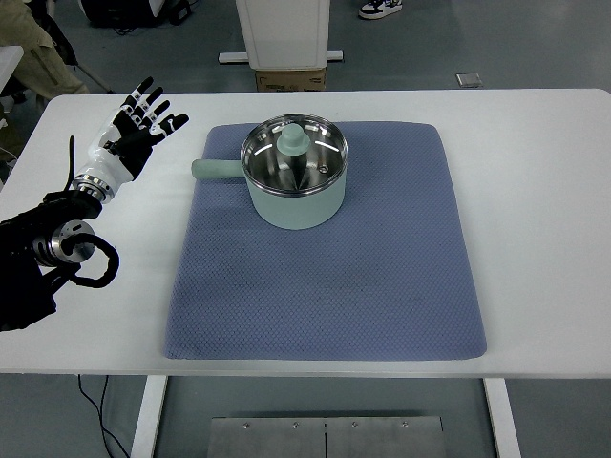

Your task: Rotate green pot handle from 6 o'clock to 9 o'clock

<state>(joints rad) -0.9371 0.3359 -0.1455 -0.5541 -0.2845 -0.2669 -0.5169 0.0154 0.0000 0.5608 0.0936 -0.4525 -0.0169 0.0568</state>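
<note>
Here, a white table point(535, 191) seen from steeply above, covered in the middle by a blue-grey quilted mat point(325, 286). On the far half of the mat, a pale green pot point(294, 186), upright, topped with a glass lid point(292, 157) in a metal rim and a green knob point(293, 141) at its centre. Sticking out straight to the left, the pot handle point(218, 170), its tip reaching just past the mat's left edge and over bare table. Well to the left of that tip, not touching it, the left hand point(136, 127), black and white, raised over the table's far left part with its fingers point(143, 95) spread wide and pointing away, holding nothing. Nearer, along the left edge, the dark forearm and a loop of black cable point(95, 267). Beyond the far table edge, a white pedestal with a cardboard box point(290, 78) at its foot, and someone's shoe point(380, 9) on the grey floor.
</note>
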